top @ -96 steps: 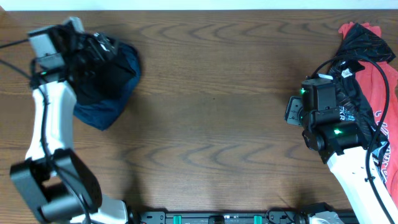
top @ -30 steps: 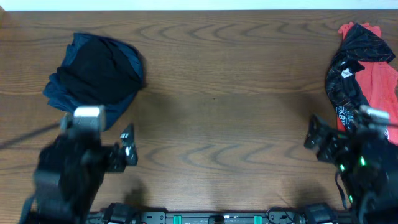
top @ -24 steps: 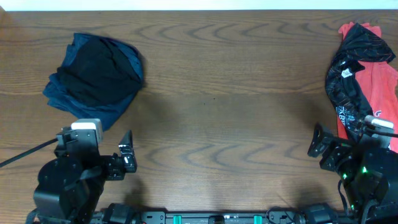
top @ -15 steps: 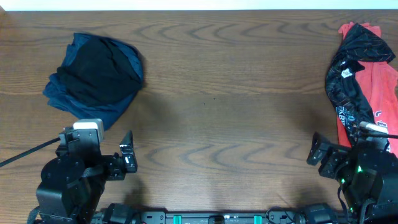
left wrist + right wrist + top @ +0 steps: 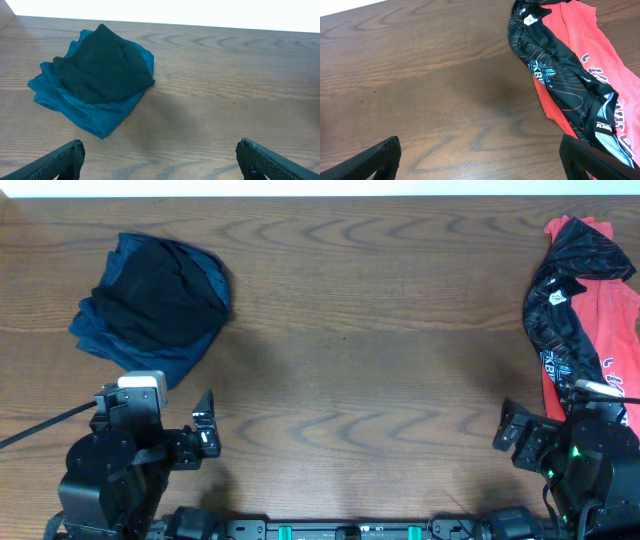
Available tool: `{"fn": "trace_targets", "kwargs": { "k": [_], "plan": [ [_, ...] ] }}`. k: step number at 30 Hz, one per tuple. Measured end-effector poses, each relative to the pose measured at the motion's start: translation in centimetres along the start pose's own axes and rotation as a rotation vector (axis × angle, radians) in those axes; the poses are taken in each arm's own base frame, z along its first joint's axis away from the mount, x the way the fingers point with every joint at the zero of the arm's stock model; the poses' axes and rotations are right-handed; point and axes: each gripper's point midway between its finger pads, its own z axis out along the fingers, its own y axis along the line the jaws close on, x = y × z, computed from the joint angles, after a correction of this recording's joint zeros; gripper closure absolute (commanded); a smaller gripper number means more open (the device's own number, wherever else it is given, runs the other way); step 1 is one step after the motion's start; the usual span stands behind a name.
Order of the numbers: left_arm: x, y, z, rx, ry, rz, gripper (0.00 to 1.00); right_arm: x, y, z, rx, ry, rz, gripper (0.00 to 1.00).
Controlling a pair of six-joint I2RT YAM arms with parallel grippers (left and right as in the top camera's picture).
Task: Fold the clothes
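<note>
Hanging over the near edge of the bench (image 5: pixel 380 380), I hold my left pincer (image 5: pixel 159 150) spread wide, its two dark, blunt fingers far apart with nothing between them but bare wood. My right pincer (image 5: pixel 479 150), by the near right corner, gapes just as wide and grips nothing either. The bench top is dark brown board with long wavy grain, smooth and matt.

Beyond my left pincer, toward the far left corner, lies a soft mound of two pieces. Underneath is a blue garment (image 5: pixel 140 358), thin and crumpled, with rumpled edges and one pointed corner sticking out toward me. On top of it sits a black garment (image 5: pixel 160 290), gathered into a thick, rounded pad with a few shallow creases. It covers most of the blue cloth.

Beyond my right pincer, a second heap runs along the right edge up to the far right corner. A red top (image 5: pixel 580 45) lies fairly flat and smooth, with pale lettering near its outer side. Draped along its inner side is a black-patterned top (image 5: pixel 555 75), a slick-looking fabric with fine line-work and white and light-blue print. It is twisted into a long, wrinkled strip that touches the red cloth.
</note>
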Motion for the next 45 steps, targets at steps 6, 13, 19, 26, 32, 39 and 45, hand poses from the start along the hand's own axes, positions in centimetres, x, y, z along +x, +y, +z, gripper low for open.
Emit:
{"fn": "trace_targets", "kwargs": {
  "k": [6, 13, 19, 26, 32, 39, 45],
  "plan": [
    [0.0, 0.0, 0.0, 0.000, 0.000, 0.000, 0.02, 0.0, -1.0, 0.0, 0.043, -0.006, 0.033, 0.01],
    [0.0, 0.0, 0.0, -0.001, 0.001, 0.000, 0.02, -1.0, -0.6, 1.8, -0.022, -0.173, 0.031, 0.01],
    [0.1, 0.0, 0.0, -0.002, 0.004, 0.000, 0.02, -0.3, 1.1, 5.0, -0.157, -0.386, -0.033, 0.01],
    [0.1, 0.1, 0.1, -0.004, 0.004, 0.000, 0.02, 0.4, 2.6, 7.3, -0.277, -0.625, -0.071, 0.01],
    [0.1, 0.1, 0.1, -0.004, 0.003, 0.000, 0.02, 1.8, 2.9, 9.7, -0.301, -0.668, -0.081, 0.01],
    [0.1, 0.1, 0.1, -0.004, 0.004, 0.000, 0.02, 3.8, 2.6, 11.4, -0.287, -0.582, -0.085, 0.01],
    [0.1, 0.1, 0.1, -0.004, 0.004, 0.000, 0.02, 3.8, 2.6, 11.4, -0.286, -0.582, -0.087, 0.01]
  ]
}}
